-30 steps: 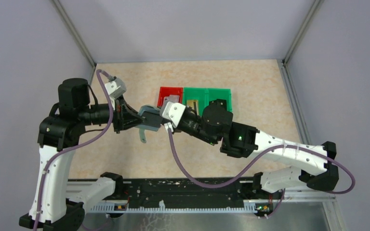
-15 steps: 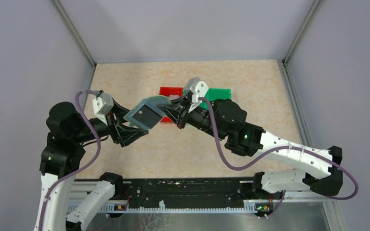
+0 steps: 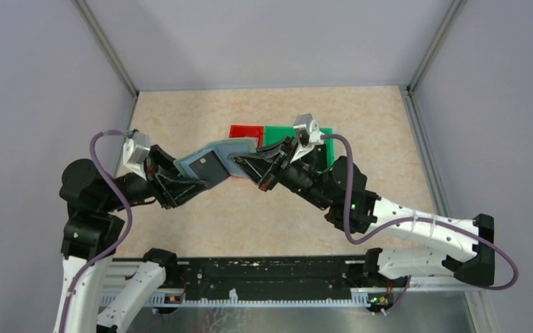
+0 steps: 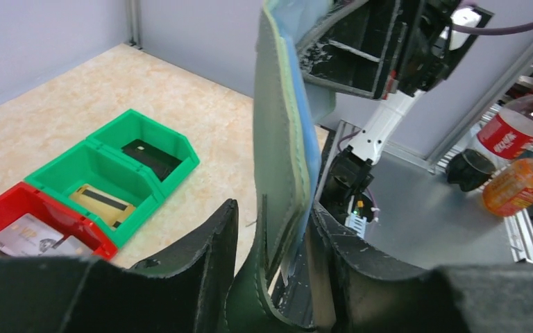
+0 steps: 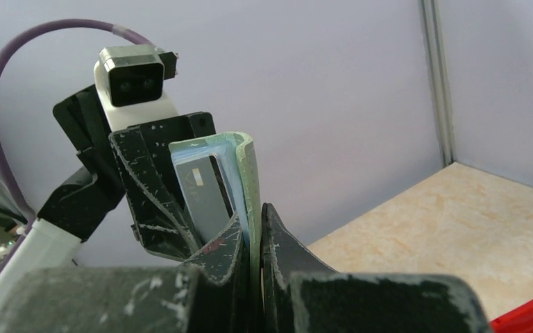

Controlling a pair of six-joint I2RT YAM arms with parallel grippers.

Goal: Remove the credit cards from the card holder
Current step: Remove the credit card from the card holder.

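We see the flat pale grey-green folding card holder point(image 3: 212, 159) lifted off the beige speckled tabletop point(image 3: 180, 111) and slung between our two grippers. The right gripper point(image 5: 252, 222) has its two black fingers pinched tight on one thin edge of the card holder, with no gap on either side of the flap. The left gripper point(image 4: 274, 222) takes the opposite edge. There the card holder stands upright between the fingers, close against one of them, while a narrow slit shows beside the tip of the other. Those jaws stand at a middling width, and we cannot tell whether they press on the card holder or only bracket it.

Seen from the right gripper, the card holder rises straight ahead of the fingertips, folded partly open. A grey rectangular plastic card point(image 5: 205, 194) sits in a pocket on the inner face to the left of those fingertips.

Below the left gripper and off to its left, three open plastic bins stand in a touching row on the tabletop. The red bin point(image 4: 3, 201) holds pale silvery cards point(image 4: 24, 236). Next to it a green bin point(image 4: 55, 173) holds a tan card with a dark stripe point(image 4: 100, 201), and a further green bin point(image 4: 184, 152) holds a dark card point(image 4: 149, 154). From overhead, the row lies just beyond the right gripper, partly hidden under its wrist.
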